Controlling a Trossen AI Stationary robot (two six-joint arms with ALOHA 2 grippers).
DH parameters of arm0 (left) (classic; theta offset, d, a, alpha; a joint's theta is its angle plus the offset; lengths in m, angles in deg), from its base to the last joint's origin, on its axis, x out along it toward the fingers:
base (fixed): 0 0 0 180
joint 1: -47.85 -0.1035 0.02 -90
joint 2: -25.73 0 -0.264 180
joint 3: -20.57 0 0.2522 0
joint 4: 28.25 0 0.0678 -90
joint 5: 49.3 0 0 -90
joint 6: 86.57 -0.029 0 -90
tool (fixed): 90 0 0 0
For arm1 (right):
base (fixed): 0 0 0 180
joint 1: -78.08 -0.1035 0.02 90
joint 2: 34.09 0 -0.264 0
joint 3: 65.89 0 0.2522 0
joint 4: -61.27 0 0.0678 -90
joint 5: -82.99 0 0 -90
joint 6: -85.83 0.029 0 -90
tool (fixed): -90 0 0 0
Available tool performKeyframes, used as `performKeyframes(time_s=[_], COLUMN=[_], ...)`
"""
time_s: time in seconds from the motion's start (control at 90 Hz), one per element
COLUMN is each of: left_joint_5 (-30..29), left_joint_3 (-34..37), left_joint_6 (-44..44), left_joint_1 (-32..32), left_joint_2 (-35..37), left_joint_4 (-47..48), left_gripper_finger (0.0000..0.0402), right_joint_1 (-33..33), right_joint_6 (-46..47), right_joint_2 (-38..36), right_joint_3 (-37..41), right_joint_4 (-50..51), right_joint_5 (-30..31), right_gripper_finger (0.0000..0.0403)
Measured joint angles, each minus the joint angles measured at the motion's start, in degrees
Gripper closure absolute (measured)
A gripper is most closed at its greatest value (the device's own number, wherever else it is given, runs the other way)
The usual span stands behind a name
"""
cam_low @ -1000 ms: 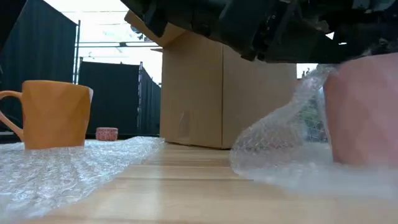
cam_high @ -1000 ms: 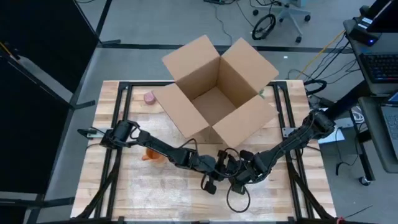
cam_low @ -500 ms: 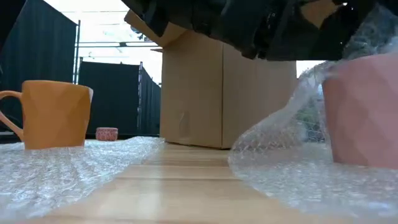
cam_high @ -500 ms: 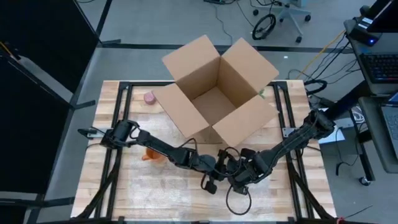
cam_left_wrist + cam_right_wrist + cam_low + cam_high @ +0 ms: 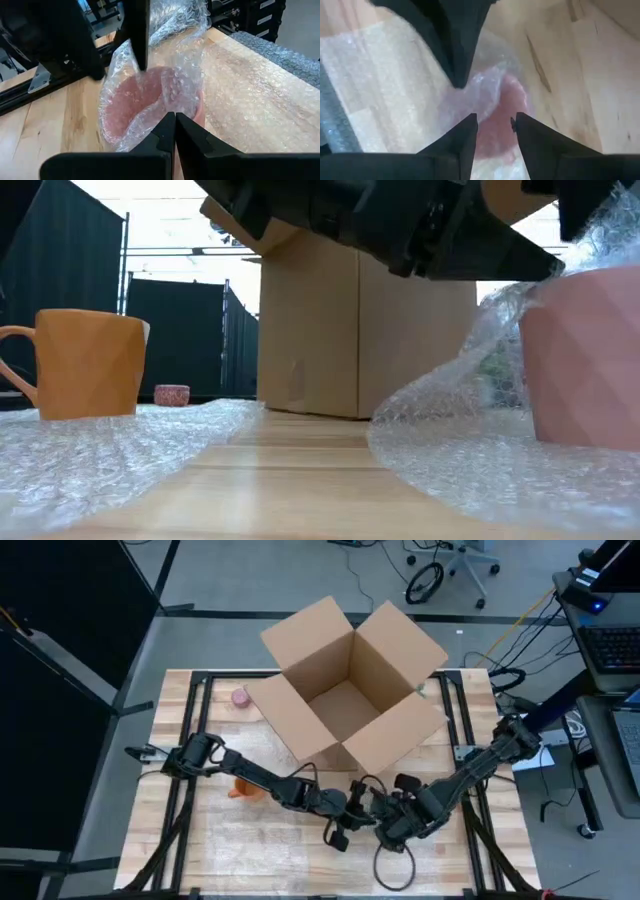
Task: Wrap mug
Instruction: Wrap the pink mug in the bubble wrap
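Folding bubble wrap (image 5: 165, 30) over the pink mug (image 5: 150, 100)

My left gripper (image 5: 175, 125) pinches the wrap; my right gripper (image 5: 492, 125) hovers parted; pull snugly, I judge.

Box (image 5: 350, 690) stands behind the bubble wrap (image 5: 120, 450), where two mugs (image 5: 85, 365) sit

The pink mug (image 5: 590, 355) is cut off at the low view's right edge, bubble wrap (image 5: 440, 420) veiling it.
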Motion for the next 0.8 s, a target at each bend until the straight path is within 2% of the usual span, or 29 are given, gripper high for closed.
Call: performKeyframes(time_s=[0.089,0.456,0.644,0.8], left_joint_5=[0.0,-0.6,-2.2,-4.0], left_joint_3=[0.0,0.0,-0.1,0.0], left_joint_6=[0.0,0.0,-0.4,-1.0], left_joint_1=[0.0,0.0,0.0,0.0], left_joint_2=[0.0,0.6,4.5,9.1], left_joint_4=[0.0,-0.7,0.6,2.9], left_gripper_finger=[0.0402,0.0402,0.0402,0.0402], right_joint_1=[-1.7,-6.8,-9.0,-9.7], right_joint_6=[2.0,9.5,12.4,14.0], right_joint_2=[-0.3,-1.7,-1.7,-1.7], right_joint_3=[0.0,0.0,0.0,0.0], right_joint_4=[0.0,-0.1,-0.1,-0.1], right_joint_5=[5.6,14.2,18.0,18.7], right_gripper_finger=[0.0280,0.0280,0.0280,0.0280])
